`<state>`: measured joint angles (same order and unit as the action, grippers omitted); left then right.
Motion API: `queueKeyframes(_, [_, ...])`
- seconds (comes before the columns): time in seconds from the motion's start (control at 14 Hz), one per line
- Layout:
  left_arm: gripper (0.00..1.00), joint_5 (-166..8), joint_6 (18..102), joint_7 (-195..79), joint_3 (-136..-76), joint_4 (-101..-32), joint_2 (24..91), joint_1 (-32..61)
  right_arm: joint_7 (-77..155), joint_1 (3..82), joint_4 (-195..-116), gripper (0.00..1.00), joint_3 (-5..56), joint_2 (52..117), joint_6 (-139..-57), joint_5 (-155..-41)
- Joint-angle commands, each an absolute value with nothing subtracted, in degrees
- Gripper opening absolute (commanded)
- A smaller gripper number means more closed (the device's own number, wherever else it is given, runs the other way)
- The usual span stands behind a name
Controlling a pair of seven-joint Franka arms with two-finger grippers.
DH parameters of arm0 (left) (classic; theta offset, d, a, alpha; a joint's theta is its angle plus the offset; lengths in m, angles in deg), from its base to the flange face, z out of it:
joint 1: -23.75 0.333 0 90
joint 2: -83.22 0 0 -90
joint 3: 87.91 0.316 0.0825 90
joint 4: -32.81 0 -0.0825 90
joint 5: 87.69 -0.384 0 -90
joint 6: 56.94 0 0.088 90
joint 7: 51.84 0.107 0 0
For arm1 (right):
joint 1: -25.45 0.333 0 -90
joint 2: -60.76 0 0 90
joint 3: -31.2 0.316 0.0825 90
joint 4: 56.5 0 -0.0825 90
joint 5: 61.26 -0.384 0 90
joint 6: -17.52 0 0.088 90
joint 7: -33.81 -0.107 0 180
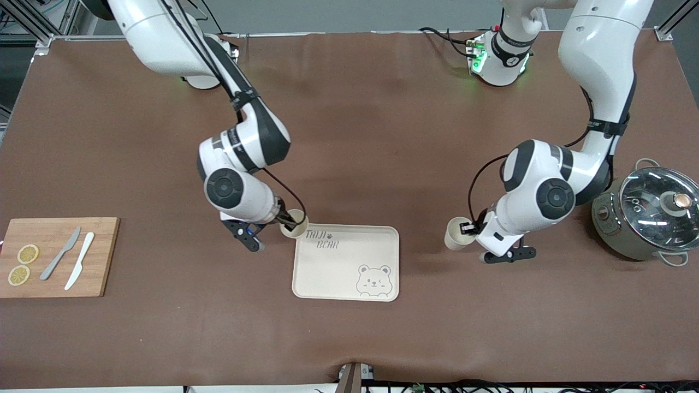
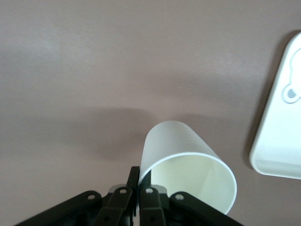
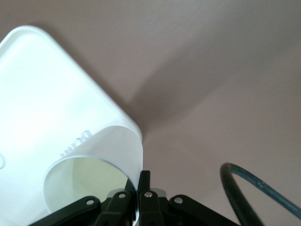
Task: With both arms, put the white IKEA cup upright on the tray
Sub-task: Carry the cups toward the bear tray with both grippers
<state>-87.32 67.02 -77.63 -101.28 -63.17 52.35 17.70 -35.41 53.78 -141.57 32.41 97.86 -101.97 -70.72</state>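
Two white cups are in hand. My right gripper (image 1: 286, 220) is shut on the rim of one white cup (image 1: 295, 224) and holds it over the cream tray's (image 1: 338, 273) corner by the "TAIJI BEAR" lettering. In the right wrist view the gripper (image 3: 140, 181) pinches the cup's (image 3: 94, 165) wall, one finger inside, with the tray (image 3: 42, 103) below. My left gripper (image 1: 467, 228) is shut on the rim of the other cup (image 1: 455, 234), tilted, over bare table beside the tray toward the left arm's end. The left wrist view shows this gripper (image 2: 141, 176), cup (image 2: 183, 150) and the tray's edge (image 2: 282, 122).
A wooden cutting board (image 1: 54, 256) with two lemon slices, a grey knife and a white knife lies at the right arm's end. A pot with a glass lid (image 1: 650, 213) stands at the left arm's end, close to the left arm's wrist.
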Motion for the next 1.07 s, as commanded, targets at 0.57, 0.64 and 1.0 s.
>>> queueKeyframes(0.57, [0.0,-86.2,66.6,-89.4,-101.1,-54.6,47.1,10.6,-40.1,55.2,-138.0,0.22,31.6,105.8,-111.6,-71.5])
queueKeyframes(0.64, [0.0,-86.1,66.7,-90.2,-101.1,-53.9,46.5,10.3,-40.1,55.0,-138.0,0.92,31.6,105.8,-111.5,-71.5])
queueKeyframes(1.0, [0.0,-86.4,67.0,-95.8,-100.8,-50.5,44.1,7.0,-39.6,55.1,-135.7,1.0,31.2,103.5,-106.6,-70.8])
